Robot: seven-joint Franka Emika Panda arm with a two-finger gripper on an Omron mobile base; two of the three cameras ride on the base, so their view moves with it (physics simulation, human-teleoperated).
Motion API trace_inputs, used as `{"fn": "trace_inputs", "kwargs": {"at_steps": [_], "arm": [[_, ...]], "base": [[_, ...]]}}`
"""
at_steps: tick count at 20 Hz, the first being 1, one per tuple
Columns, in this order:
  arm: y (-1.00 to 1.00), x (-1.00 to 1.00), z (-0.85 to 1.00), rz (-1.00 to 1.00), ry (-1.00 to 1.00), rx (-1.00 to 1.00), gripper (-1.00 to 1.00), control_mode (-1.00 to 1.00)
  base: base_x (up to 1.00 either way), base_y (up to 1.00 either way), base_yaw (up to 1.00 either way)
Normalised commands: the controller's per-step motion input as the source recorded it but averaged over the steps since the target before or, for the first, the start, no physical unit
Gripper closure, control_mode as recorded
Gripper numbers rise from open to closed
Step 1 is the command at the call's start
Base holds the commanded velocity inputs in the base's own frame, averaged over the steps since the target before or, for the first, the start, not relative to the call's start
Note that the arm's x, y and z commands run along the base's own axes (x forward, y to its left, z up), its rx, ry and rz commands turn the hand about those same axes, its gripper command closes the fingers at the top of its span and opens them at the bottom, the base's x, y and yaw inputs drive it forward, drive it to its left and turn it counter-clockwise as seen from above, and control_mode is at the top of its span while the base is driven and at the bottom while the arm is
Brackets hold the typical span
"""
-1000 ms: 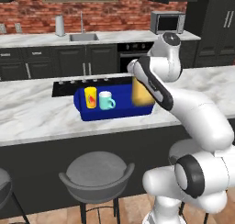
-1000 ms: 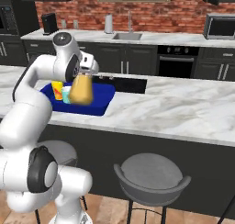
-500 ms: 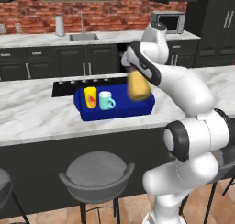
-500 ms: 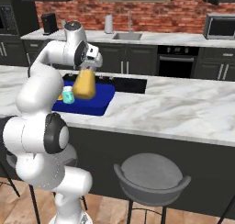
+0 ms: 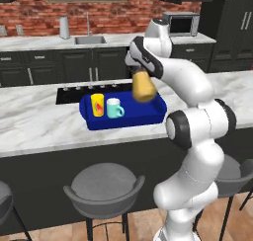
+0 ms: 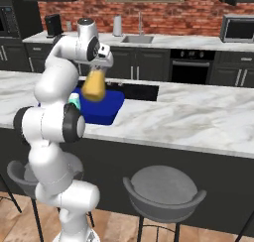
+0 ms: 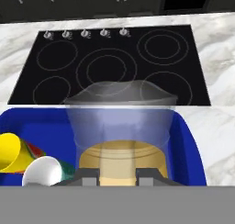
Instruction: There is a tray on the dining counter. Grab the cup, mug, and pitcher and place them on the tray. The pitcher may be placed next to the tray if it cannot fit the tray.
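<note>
Gripper (image 7: 117,173) narrowly clamps the pitcher (image 5: 143,87) above the tray (image 5: 148,117).

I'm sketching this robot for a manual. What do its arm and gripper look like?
The arm is glossy white with rounded, tube-like segments and dark grey rings at the joints. No cables show. The gripper has two small dark finger tips on a grey hand.

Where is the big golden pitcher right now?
The pitcher hangs in the gripper above the right part of the blue tray, right of the mug.
</note>
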Motion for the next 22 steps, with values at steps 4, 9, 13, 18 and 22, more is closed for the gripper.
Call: {"fn": "trace_inputs", "kwargs": {"at_steps": [4,9,13,18,22], "arm": [[0.0,0.41,0.0,0.0,0.0,0.0,1.0,-1.0],[0.0,0.11,0.0,0.0,-0.13,0.0,1.0,-1.0],[0.0,0.0,0.0,0.0,-0.23,0.0,1.0,-1.0],[0.0,-0.07,-0.06,0.0,-0.21,0.0,1.0,-1.0],[0.0,-0.09,-0.22,0.0,-0.08,0.0,1.0,-1.0]], "base": [[0.0,0.0,0.0],[0.0,0.0,0.0],[0.0,0.0,0.0],[0.0,0.0,0.0],[0.0,0.0,0.0]]}}
